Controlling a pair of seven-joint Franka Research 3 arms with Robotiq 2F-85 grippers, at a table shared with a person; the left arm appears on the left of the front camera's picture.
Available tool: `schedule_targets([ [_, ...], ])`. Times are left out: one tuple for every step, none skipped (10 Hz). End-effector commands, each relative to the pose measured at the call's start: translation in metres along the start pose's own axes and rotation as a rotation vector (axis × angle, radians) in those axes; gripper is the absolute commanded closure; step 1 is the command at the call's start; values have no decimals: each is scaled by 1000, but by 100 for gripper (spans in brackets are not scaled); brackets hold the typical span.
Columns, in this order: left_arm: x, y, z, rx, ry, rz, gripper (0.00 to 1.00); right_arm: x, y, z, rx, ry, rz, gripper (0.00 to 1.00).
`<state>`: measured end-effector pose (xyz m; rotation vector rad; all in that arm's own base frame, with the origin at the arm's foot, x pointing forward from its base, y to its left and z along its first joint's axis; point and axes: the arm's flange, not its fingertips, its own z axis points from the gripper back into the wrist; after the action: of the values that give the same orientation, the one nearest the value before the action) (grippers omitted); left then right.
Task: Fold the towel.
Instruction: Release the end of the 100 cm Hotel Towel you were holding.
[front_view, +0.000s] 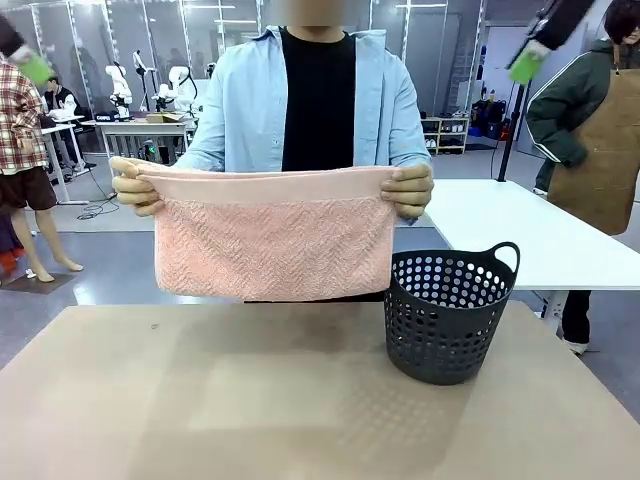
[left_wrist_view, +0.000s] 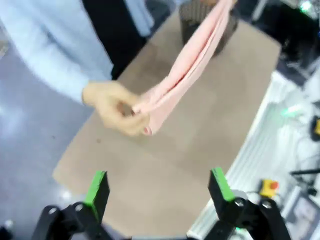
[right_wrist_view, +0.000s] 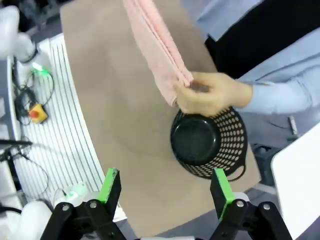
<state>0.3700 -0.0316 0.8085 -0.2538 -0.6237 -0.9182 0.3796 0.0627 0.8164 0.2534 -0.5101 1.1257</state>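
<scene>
Towel (front_view: 272, 240): person's hands (front_view: 410, 190) hold it up by the top corners, doubled over, hanging just left of & above basket (front_view: 445, 310), clear of table (front_view: 200, 400).
L gripper (left_wrist_view: 159, 187): I see jaws wide apart, nothing in them; high up, far left of basket, well apart from towel.
R gripper (right_wrist_view: 165, 185): jaws wide too, empty; high over basket, towel end below it, no contact.
</scene>
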Motion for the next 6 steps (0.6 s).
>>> schedule_targets([
  [-50,-35,-5,106,-65,145,0,-53,45,-18,-45,-129,-164,9],
  [-70,-40,2,131,-83,178,0,-83,54,-12,-44,-206,-224,9],
  [-89,-43,12,145,-120,211,0,-111,62,-3,-73,-202,-303,9],
  [-109,-44,20,186,-125,255,0,-140,71,7,-109,-223,-386,9],
  [-130,-44,30,214,-147,314,0,-163,81,16,-144,-257,-450,9],
  [-142,-45,39,234,-147,347,0,-175,86,22,-154,-262,-480,9],
])
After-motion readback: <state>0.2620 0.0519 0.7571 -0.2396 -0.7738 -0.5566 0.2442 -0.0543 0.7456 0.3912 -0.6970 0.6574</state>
